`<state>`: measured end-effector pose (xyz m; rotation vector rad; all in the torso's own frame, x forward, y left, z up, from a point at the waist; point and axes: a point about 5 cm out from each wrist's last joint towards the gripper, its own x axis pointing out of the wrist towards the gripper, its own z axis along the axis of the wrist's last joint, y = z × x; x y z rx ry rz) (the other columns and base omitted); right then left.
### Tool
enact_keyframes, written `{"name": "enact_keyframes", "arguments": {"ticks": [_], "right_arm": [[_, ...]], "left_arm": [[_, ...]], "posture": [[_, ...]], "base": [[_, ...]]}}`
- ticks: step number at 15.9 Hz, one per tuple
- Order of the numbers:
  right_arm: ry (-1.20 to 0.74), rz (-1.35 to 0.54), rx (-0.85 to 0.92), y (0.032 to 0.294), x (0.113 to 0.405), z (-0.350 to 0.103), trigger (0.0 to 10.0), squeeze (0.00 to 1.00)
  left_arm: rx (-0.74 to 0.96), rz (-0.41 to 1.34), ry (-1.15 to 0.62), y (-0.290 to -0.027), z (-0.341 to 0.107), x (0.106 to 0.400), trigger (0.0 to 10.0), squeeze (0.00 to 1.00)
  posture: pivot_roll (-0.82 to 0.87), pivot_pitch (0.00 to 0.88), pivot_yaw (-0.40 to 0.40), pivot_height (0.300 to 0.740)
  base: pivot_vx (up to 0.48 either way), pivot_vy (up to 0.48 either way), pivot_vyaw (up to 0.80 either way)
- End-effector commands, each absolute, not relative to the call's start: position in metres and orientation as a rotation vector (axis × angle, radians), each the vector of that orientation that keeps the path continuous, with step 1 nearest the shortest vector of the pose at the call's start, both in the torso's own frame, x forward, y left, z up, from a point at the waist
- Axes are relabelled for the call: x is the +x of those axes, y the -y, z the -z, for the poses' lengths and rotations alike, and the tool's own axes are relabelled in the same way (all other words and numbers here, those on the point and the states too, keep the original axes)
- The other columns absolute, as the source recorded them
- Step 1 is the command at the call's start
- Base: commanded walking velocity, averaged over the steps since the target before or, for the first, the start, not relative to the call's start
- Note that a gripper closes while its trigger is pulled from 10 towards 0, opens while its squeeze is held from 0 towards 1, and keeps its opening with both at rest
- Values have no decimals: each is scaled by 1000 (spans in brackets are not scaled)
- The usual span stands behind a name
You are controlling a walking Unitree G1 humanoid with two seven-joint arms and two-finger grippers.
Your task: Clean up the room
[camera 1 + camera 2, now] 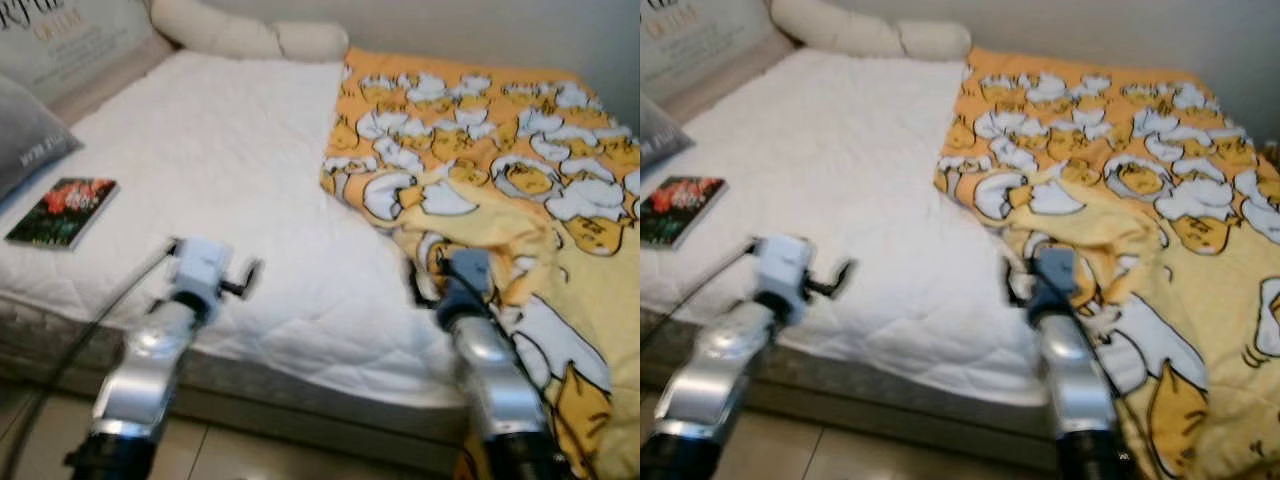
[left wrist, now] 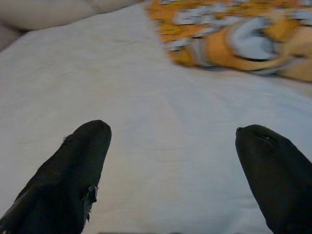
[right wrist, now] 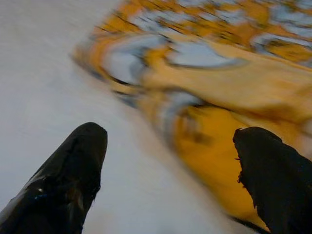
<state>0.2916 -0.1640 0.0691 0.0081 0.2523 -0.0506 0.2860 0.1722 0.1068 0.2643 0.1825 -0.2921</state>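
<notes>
The robot stands at the side of the bed [image 1: 230, 180], both arms held out over the mattress edge. The blanket [image 1: 500, 170], orange and yellow with a white cartoon print, lies spread mostly flat over the half of the bed on the robot's right, its long axis running from the pillow [image 1: 250, 35] end down to the near edge, where it spills over the side toward the floor. Its inner edge is rumpled and folded back on itself, so the rest of the bed shows bare white sheet.

The right gripper [image 3: 170, 161] hovers at that folded edge, fingers spread wide with nothing between them, one over the sheet and one over the blanket; I would say it is lined up to take the hem and draw the blanket across. The left gripper [image 2: 170, 165] is likewise wide open and empty, over bare sheet, well apart from the blanket. A book [image 1: 62, 210] lies on the bed's far left, near a grey cushion [image 1: 25, 135].
</notes>
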Motion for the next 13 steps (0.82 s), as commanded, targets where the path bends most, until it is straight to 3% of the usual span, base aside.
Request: {"name": "enact_keyframes", "arguments": {"ticks": [1, 3, 9, 10, 11, 12, 13], "right_arm": [[-274, 55, -19, 162, 295, -69, 10000, 1000], [-321, 74, -81, 169, 300, -64, 10000, 1000], [-490, 320, -244, 221, 317, -53, 10000, 1000], [-519, 359, -277, 232, 315, -50, 10000, 161], [-530, 376, -287, 236, 315, -49, 10000, 161], [-556, 419, -302, 246, 312, -45, 10000, 0], [-577, 430, -286, 254, 310, -40, 10000, 0]], "left_arm": [[321, 316, -170, -177, -111, 286, 10000, 753], [343, 365, -175, -176, -112, 284, 10000, 753], [406, 584, -223, -174, -112, 277, 10000, 753], [415, 621, -230, -174, -112, 276, 10000, 741], [418, 635, -233, -174, -112, 276, 10000, 741], [422, 668, -240, -175, -113, 275, 10000, 690], [429, 695, -244, -177, -114, 275, 10000, 675]], "posture": [[-4, 0, -20, 740], [-3, 0, -19, 740], [19, 0, -34, 740], [23, 0, -36, 740], [23, 0, -36, 740], [22, 0, -31, 740], [15, 0, -19, 740]], "base": [[0, 0, 0], [0, 0, 0], [0, 0, 0], [0, 0, 0], [0, 0, 0], [0, 0, 0], [0, 0, 0]]}}
